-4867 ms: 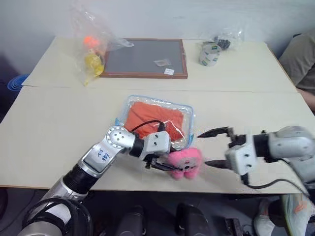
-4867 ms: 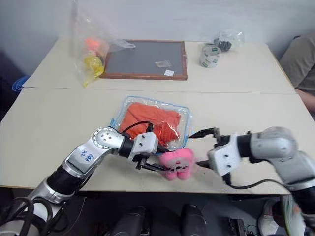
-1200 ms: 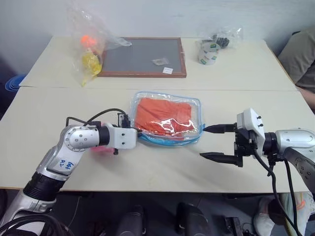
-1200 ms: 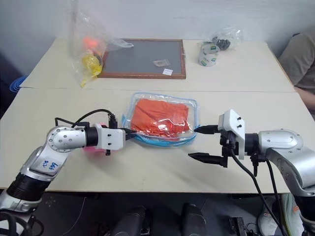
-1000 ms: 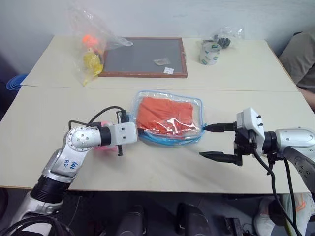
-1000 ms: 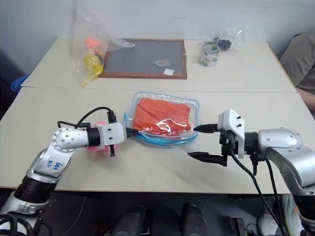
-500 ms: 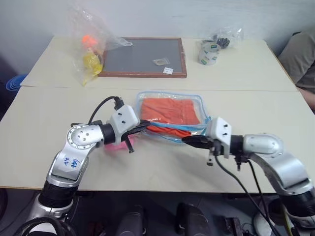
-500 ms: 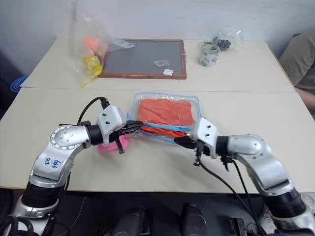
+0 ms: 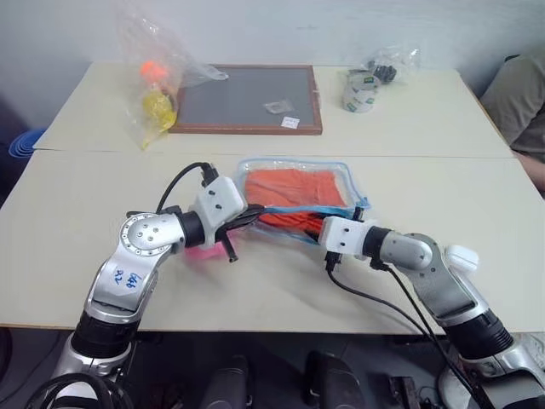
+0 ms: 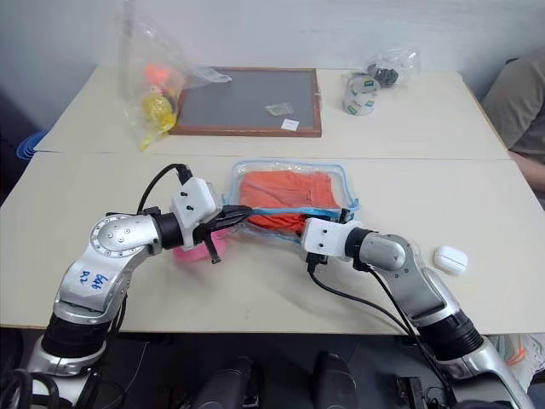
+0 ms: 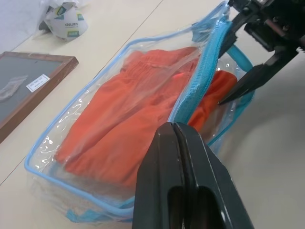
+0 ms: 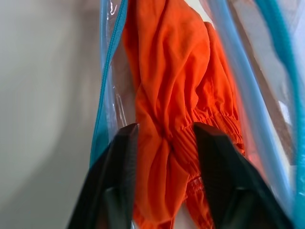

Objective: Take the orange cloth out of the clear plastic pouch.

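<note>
Cloth (image 12: 176,90) of bright orange sits inside the clear pouch (image 11: 95,129) on the table (image 9: 77,213), and we see a fold of it between our right gripper (image 12: 164,138)'s parted fingers, which reach in through the pouch's open mouth, one finger on each side of the bunched fabric. Our left gripper (image 11: 177,143) is pressed closed on the blue zipper trim at the near edge of the pouch, with the cloth lying just beyond its fingertips.
</note>
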Tool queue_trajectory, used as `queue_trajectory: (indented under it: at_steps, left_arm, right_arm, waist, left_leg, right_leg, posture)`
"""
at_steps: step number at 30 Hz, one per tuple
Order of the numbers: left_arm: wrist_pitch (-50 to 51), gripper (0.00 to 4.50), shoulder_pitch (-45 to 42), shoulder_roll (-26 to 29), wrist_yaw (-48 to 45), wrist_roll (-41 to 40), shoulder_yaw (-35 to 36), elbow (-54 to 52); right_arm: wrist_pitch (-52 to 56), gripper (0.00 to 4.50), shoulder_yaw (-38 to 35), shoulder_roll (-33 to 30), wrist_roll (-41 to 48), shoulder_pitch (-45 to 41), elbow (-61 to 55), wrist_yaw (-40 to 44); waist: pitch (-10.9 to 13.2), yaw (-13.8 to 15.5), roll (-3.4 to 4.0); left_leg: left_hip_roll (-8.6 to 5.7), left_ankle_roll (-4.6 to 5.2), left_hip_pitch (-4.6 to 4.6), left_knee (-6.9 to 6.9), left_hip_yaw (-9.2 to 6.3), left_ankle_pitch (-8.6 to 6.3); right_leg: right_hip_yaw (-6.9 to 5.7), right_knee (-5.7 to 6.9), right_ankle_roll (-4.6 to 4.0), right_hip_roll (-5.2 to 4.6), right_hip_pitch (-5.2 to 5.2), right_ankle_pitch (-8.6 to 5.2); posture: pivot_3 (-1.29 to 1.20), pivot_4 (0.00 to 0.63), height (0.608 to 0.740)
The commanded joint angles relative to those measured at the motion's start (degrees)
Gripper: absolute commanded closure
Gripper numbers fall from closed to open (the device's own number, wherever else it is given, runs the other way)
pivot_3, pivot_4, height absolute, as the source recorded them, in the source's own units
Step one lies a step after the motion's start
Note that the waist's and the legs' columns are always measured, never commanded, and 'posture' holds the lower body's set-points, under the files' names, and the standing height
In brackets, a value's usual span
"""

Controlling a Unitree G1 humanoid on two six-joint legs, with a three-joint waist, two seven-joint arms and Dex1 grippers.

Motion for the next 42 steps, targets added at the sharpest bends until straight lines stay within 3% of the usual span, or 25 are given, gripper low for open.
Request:
queue_trajectory:
  at_steps: [1, 3, 15, 23, 27, 31, 39, 40, 42]
  left_arm:
    - [0.0, 4.5, -1.1, -0.4, 0.8, -0.9, 0.1, -2.9]
    - [0.1, 4.5, -1.3, -0.6, 0.8, -1.1, -0.2, -3.2]
    - [1.0, 4.5, -3.0, -1.9, 1.6, -1.3, -1.0, -3.5]
    - [1.4, 4.5, -3.5, -2.2, 2.2, -1.6, -0.6, -3.4]
    - [1.6, 4.5, -3.1, -2.2, 2.6, -1.9, 0.0, -3.5]
    - [1.5, 4.5, -2.5, -1.9, 3.0, -2.0, 0.1, -3.6]
    - [2.2, 4.5, -2.1, -2.6, 4.2, -2.5, 0.4, -3.4]
    - [2.3, 4.5, -2.1, -2.6, 4.4, -2.7, 0.4, -3.3]
    - [2.2, 4.5, -2.0, -2.6, 4.7, -2.8, 0.4, -3.0]
  right_arm:
    - [-2.1, 1.25, 0.5, 1.6, -3.4, -1.8, -0.4, -2.2]
    - [-2.3, 0.57, 1.2, 2.7, -5.3, -2.5, 0.4, -2.8]
    - [-6.7, 0.57, 7.7, 5.6, -17.5, -8.3, 10.8, -4.4]
    - [-2.9, 0.57, 11.3, 10.8, -28.6, -14.1, 24.4, -13.4]
    - [-0.1, 0.57, 11.2, 12.3, -29.2, -14.3, 27.9, -14.1]
    - [-0.4, 1.44, 11.0, 12.9, -26.7, -13.2, 28.2, -11.9]
    - [-0.2, 4.29, 9.2, 11.0, -24.0, -10.4, 24.1, -8.1]
    - [-0.3, 4.49, 8.9, 10.6, -23.8, -10.1, 23.3, -7.7]
    - [0.2, 4.49, 7.9, 9.7, -22.6, -9.1, 21.5, -5.9]
  waist:
    - [0.0, 0.0, 0.0]
    - [0.0, 0.0, 0.0]
    - [0.0, -0.4, 0.0]
    - [-0.1, -1.3, -0.09]
    - [-0.2, -1.3, -0.22]
    - [-0.2, -1.2, -0.32]
    - [-0.2, -1.2, -0.32]
    - [-0.2, -1.1, -0.32]
    - [-0.2, -1.1, -0.32]
  left_leg:
    - [0.0, 0.0, 0.0, 0.0, 0.0, 0.0]
    - [0.0, 0.0, 0.0, 0.0, 0.0, 0.0]
    - [0.01, -0.03, 0.0, 0.0, -0.03, 0.02]
    - [0.11, -0.11, 0.09, -0.01, -0.09, 0.06]
    - [0.24, -0.13, 0.14, -0.01, -0.12, 0.09]
    - [0.24, -0.13, 0.26, 0.0, -0.2, 0.09]
    - [0.22, -0.12, 0.31, -0.01, -0.32, 0.09]
    - [0.21, -0.12, 0.31, -0.01, -0.32, 0.09]
    - [0.21, -0.12, 0.31, -0.01, -0.36, 0.09]
  right_leg:
    - [0.0, 0.0, 0.0, 0.0, 0.0, 0.0]
    - [0.0, 0.0, 0.0, 0.0, 0.0, 0.0]
    - [0.01, 0.0, -0.01, 0.04, 0.0, -0.01]
    - [0.02, 0.11, -0.04, 0.04, 0.06, -0.02]
    - [0.02, 0.13, -0.05, 0.04, 0.12, -0.03]
    - [-0.01, 0.1, -0.06, 0.04, 0.31, -0.03]
    - [-0.04, 0.04, -0.06, 0.03, 0.45, -0.03]
    - [-0.04, 0.03, -0.06, 0.03, 0.45, -0.03]
    - [-0.07, 0.02, -0.06, 0.03, 0.48, -0.03]
  posture:
    - [0.0, 0.15, 0.74]
    - [0.0, 0.15, 0.74]
    - [0.0, 0.15, 0.74]
    - [0.0, 0.15, 0.74]
    - [0.0, 0.15, 0.74]
    - [0.0, 0.15, 0.74]
    - [0.0, 0.15, 0.74]
    - [0.0, 0.15, 0.74]
    - [0.0, 0.15, 0.74]
